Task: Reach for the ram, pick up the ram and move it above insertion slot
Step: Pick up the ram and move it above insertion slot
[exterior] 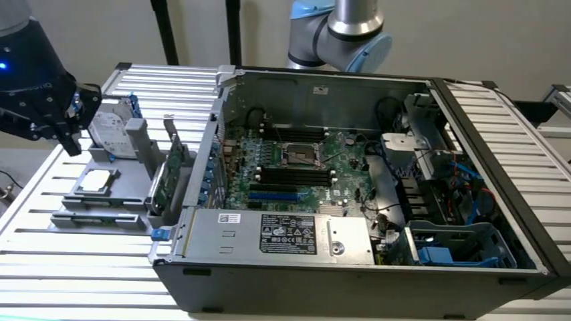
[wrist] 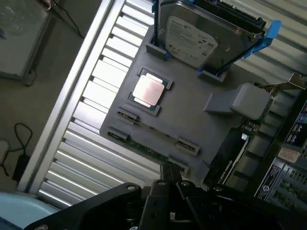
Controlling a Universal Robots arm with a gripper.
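Gripper (exterior: 69,132) hovers over gray tray (exterior: 125,207), at 9 o'clock of computer case (exterior: 357,274) in exterior view. Open or closed: cannot tell. Ram (wrist: 152,152) stands on its long edge in tray between gray clips, not lifted, nearest thing to gripper in wrist view. CPU chip (wrist: 149,91) sits just beside ram. Hard drive (exterior: 111,130) in blue frame stands at 12 o'clock of chip. Motherboard (exterior: 295,157) lies inside case, at 3 o'clock of tray.

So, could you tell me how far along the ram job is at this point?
Nothing is finished yet. The ram stands in its grey holder, untouched. In hand is the reach: the gripper hovers above that holder. Left: the grasp and the carry to the motherboard's memory slots.
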